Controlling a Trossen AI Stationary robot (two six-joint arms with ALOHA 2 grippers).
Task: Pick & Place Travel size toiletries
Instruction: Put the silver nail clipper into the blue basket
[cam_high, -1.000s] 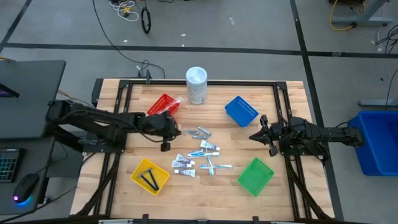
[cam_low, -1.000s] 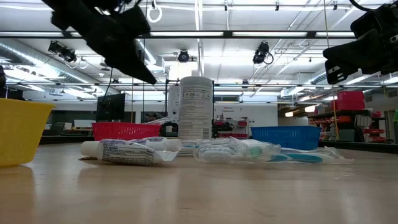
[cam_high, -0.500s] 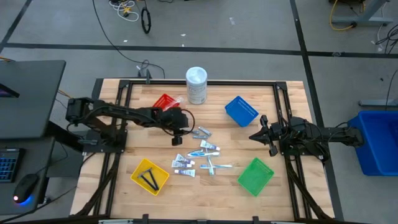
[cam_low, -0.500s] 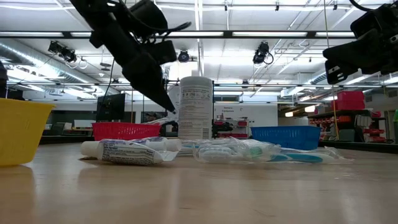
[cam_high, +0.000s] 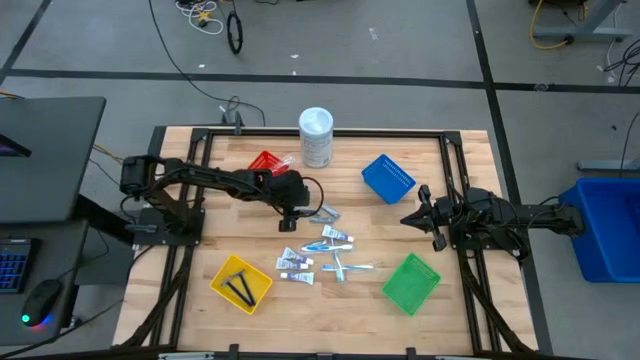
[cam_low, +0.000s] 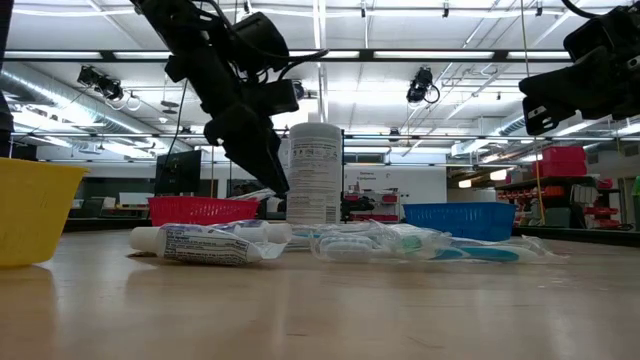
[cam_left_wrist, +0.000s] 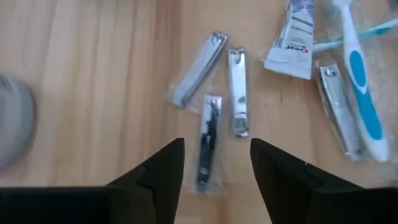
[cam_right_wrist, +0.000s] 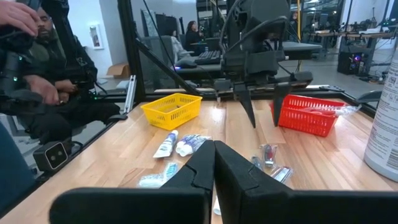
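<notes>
The travel size toiletries (cam_high: 318, 252) lie loose on the wood at mid-table: white tubes, pale-blue toothbrushes and wrapped nail clippers. My left gripper (cam_left_wrist: 216, 146) is open and slants down over three wrapped clippers (cam_left_wrist: 219, 93). One of them (cam_left_wrist: 208, 140) lies below the gap between its fingers, with nothing held. It hangs above the table in the low view (cam_low: 276, 178). My right gripper (cam_right_wrist: 213, 155) is shut and empty, waiting level at the table's right side (cam_high: 410, 221). Two thin black pieces (cam_high: 239, 290) lie in the yellow basket.
Four baskets ring the pile: red (cam_high: 262, 165) at the far left, blue (cam_high: 387, 177) at the far right, yellow (cam_high: 240, 283) at the near left, green (cam_high: 411, 283) at the near right. A tall white container (cam_high: 316, 137) stands at the far edge. People sit beyond the table (cam_right_wrist: 43, 68).
My left gripper has reached out toward the table's right and sunk down, tipping more steeply, from beside the red basket to just over the wrapped nail clippers. The toiletries have not moved.
</notes>
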